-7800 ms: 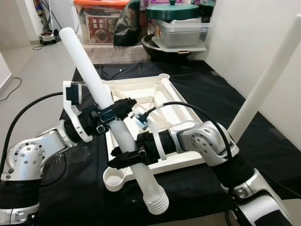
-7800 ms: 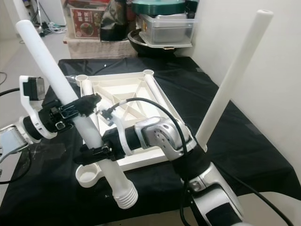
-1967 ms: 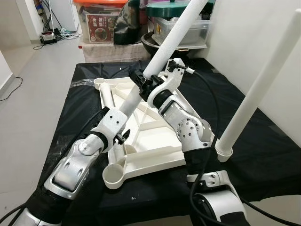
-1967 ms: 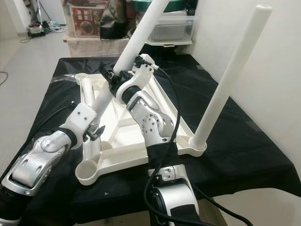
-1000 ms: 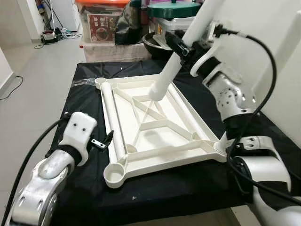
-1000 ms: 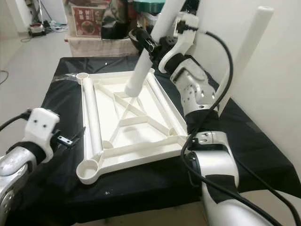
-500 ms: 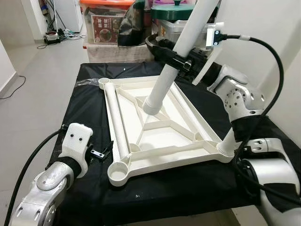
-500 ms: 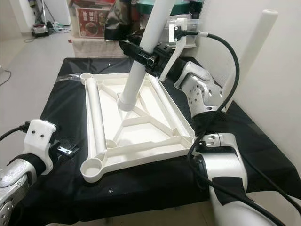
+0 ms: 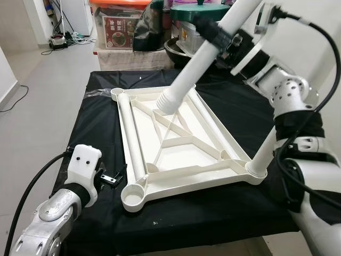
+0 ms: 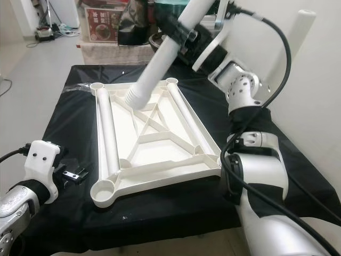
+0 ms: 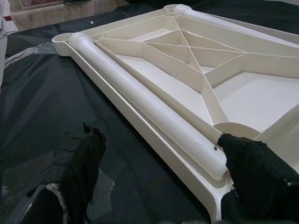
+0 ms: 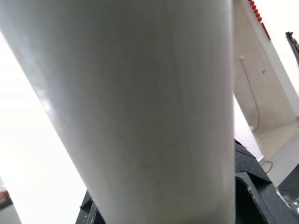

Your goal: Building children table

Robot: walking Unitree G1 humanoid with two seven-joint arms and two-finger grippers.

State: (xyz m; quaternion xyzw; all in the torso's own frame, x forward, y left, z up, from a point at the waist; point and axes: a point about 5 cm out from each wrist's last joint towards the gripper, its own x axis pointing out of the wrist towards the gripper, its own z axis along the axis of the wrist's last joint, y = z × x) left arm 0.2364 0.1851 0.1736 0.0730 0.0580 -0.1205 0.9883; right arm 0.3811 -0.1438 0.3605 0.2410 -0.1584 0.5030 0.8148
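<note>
2 pincers: right pincer point(image 9: 217, 36) clamps table leg point(image 9: 200, 61) over tabletop point(image 9: 176, 154); left pincer point(image 11: 159, 172) gapes wide, empty.

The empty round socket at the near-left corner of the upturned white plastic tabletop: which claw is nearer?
Left. The left claw sits beside the empty round socket, low over the black cloth. The right claw is across the tabletop, raised, gripping the white tube leg.
</note>
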